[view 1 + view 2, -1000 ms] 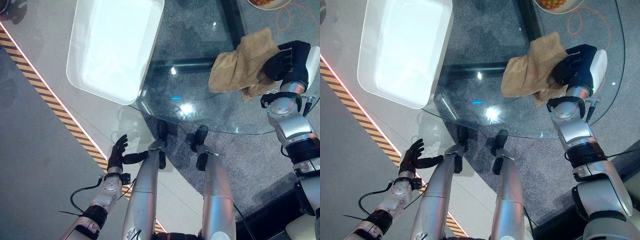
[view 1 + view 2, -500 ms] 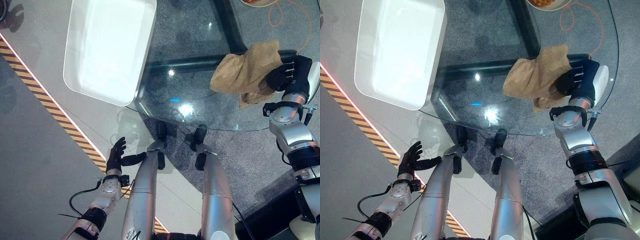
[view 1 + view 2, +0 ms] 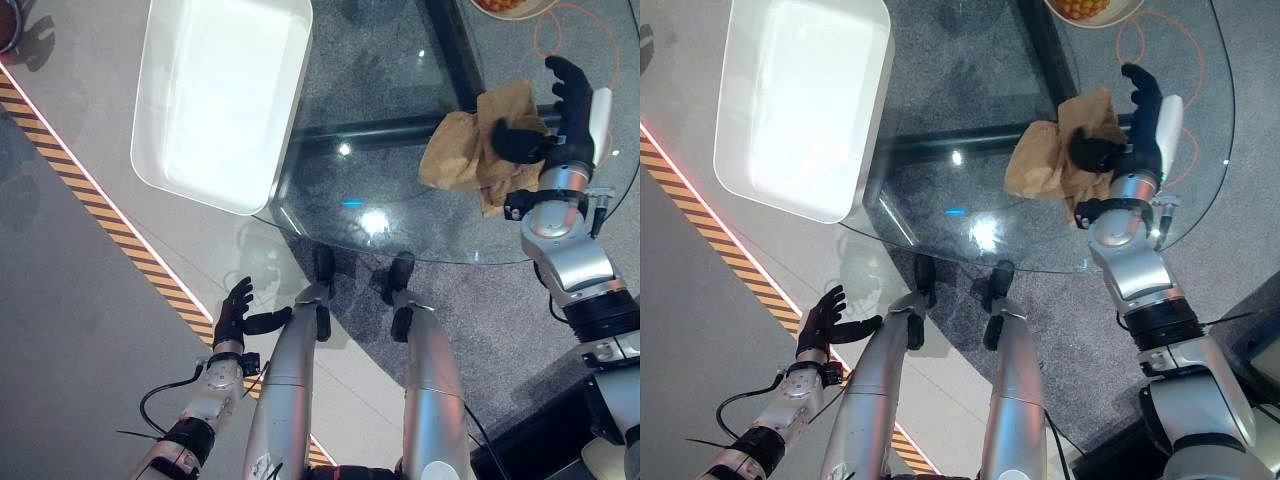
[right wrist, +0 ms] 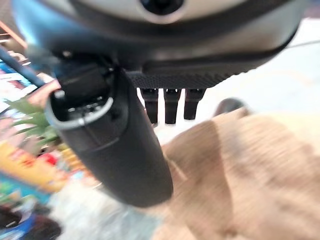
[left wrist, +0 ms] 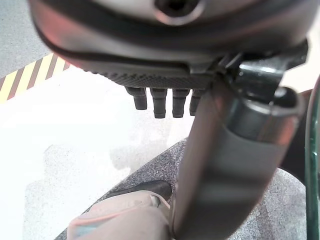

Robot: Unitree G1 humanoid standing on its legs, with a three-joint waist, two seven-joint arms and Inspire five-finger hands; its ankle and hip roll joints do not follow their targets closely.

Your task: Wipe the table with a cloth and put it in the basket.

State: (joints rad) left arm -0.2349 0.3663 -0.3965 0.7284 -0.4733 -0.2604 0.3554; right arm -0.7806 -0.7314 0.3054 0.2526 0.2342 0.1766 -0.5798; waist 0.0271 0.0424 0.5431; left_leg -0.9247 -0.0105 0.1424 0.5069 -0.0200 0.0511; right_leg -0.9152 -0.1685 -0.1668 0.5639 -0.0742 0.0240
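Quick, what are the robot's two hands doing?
Left hand: open, holding nothing, down beside the table.
Right hand: open, fingers straight, thumb over the cloth.

The robot's right hand (image 3: 560,115), a second ago curled over the tan cloth's (image 3: 470,150) right edge, has opened and turned upright, fingers straight and lifted off the fabric, thumb over the cloth; the cloth, earlier spread wider on the glass table (image 3: 400,90), now lies bunched into a narrower heap beside the hand
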